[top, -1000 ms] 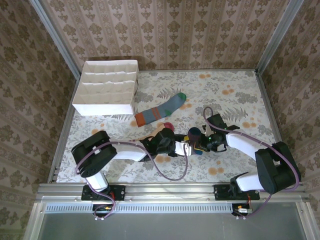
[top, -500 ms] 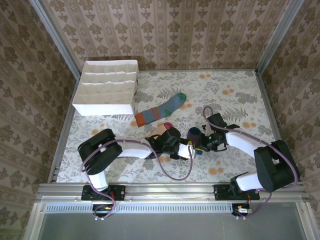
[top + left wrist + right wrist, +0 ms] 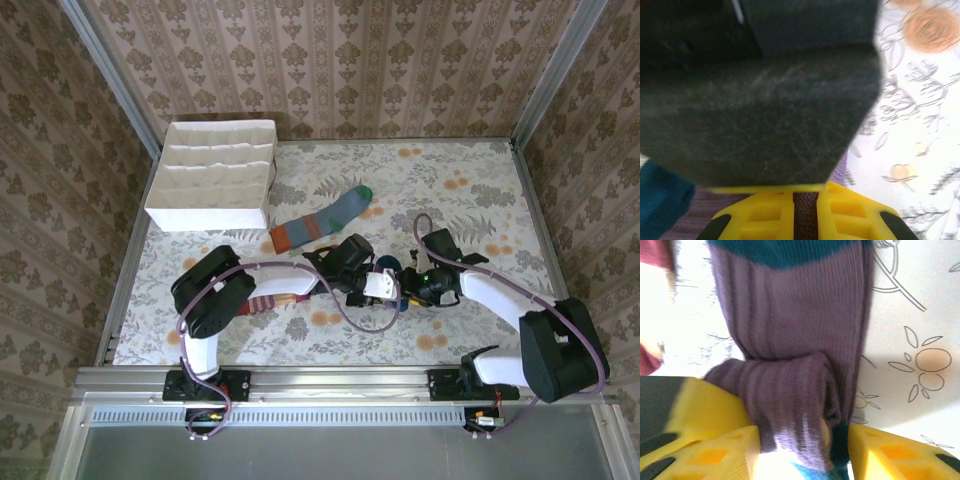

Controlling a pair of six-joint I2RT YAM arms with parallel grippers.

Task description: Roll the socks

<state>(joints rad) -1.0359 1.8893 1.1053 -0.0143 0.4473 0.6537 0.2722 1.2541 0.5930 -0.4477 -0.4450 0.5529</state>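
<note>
At mid-counter [image 3: 450, 180], the half-rolled purple sock [image 3: 790, 340] is pinched by the closed left pincer [image 3: 805, 215]. With the right pincer [image 3: 804, 452] parted astride it, the roll could be tightened and carried on.

Brown damask-patterned wallpaper walls [image 3: 340, 60] close in on three sides, evenly lit. Filling the middle is the bench in its white cloth with grey leaves and orange blossoms [image 3: 470, 180]. A silver aluminium frame rail [image 3: 330, 380] runs along the bottom, and a white partitioned cardboard box [image 3: 212, 175] sits upper left.
</note>
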